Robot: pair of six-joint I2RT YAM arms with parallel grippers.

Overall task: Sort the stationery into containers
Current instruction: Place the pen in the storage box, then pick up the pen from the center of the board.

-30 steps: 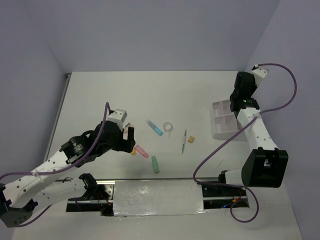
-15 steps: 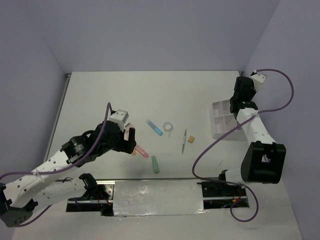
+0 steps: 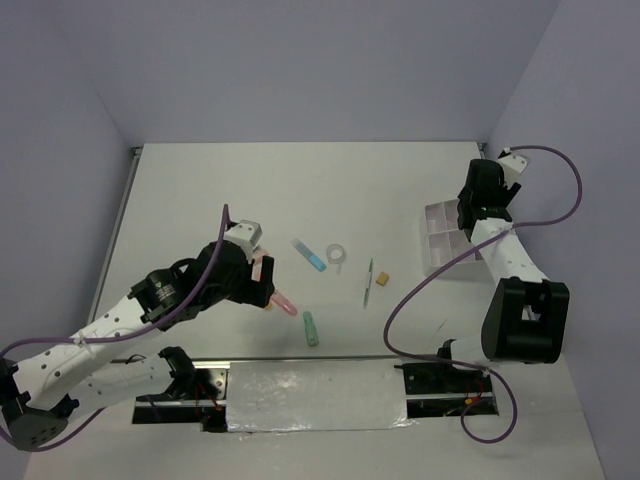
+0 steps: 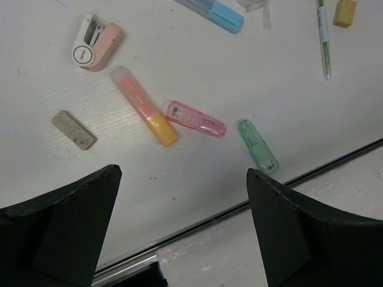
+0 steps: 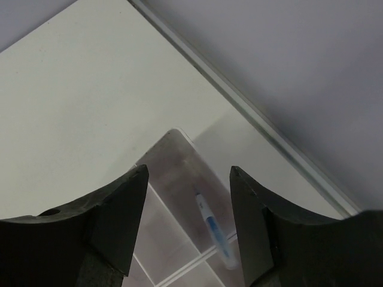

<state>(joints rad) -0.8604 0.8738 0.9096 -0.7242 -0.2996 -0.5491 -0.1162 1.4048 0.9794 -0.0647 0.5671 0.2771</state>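
Stationery lies near the table's front: a blue marker (image 3: 309,255), a clear tape ring (image 3: 337,254), a green pen (image 3: 368,282), a tan eraser (image 3: 383,278), a pink marker (image 3: 285,301) and a green marker (image 3: 311,328). My left gripper (image 3: 262,276) hovers open and empty above them. In the left wrist view its jaws (image 4: 182,173) stand wide apart over an orange marker (image 4: 143,113), the pink marker (image 4: 195,118), the green marker (image 4: 258,145) and a beige eraser (image 4: 73,129). My right gripper (image 3: 466,214) is open and empty over the white tray (image 3: 432,262). A blue pen (image 5: 212,230) lies in the tray (image 5: 173,173).
A small pink and white stapler-like item (image 4: 96,48) lies beyond the orange marker. A metal rail (image 4: 197,224) runs along the table's front edge. The tray stands at the right, close to the wall (image 5: 287,72).
My left gripper has shifted a little to the right and away from the base, over the markers. My right wrist has tilted slightly above the tray. My right gripper has let the blue pen go into the tray.
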